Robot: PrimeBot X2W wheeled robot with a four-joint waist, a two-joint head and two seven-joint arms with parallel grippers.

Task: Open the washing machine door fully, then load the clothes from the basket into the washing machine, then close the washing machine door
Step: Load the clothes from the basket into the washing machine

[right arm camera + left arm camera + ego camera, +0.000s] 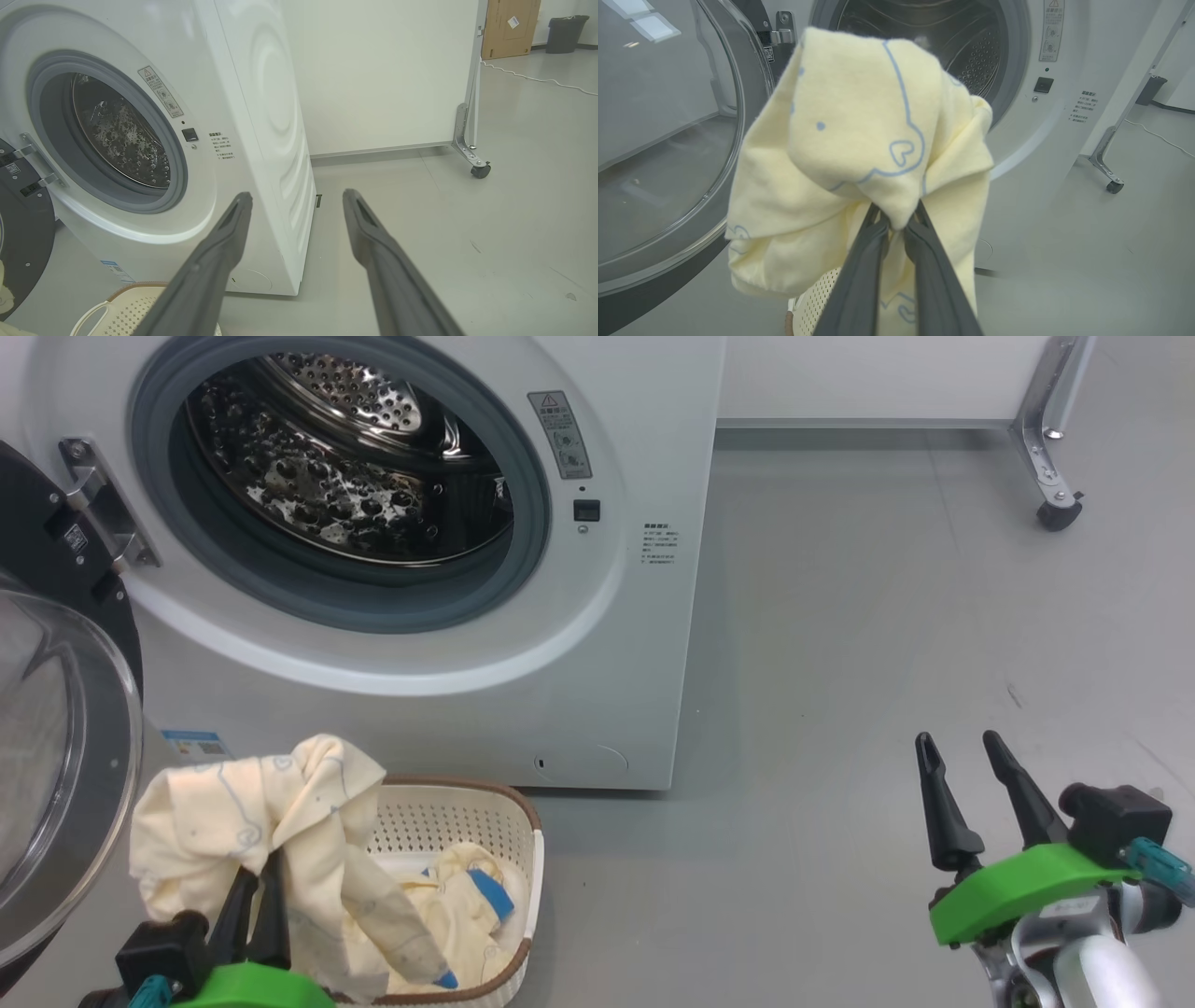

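The left fingers (pixel 878 242) are pressed together on a gathered fold of the soft cream-yellow clothes with thin blue line prints (pixel 859 140). The fabric bunches above the tips and drapes down both sides of them. It looks light and limp, with no stiffness at all, so I would expect it to sag, swing and trail rather than keep a shape. A pinch on a thick fold near the middle of the bundle seems the safest hold, since a hem or cuff would leave a long tail. One tail hangs below the fingers into the small cream perforated plastic basket with the brown rim (pixel 523 812), which sits just under them and a little to their right. More of the same fabric, with a bright blue cuff, lies inside it. Beyond the tips stands the big white front-loading washing machine (pixel 607 663), whose steel perforated drum (pixel 345 476) shows bare metal. To their left, the round black-rimmed glass door (pixel 56 709) is swung wide. The right fingers (pixel 233 224) are spread apart, holding nothing, well off to the side over the grey floor.
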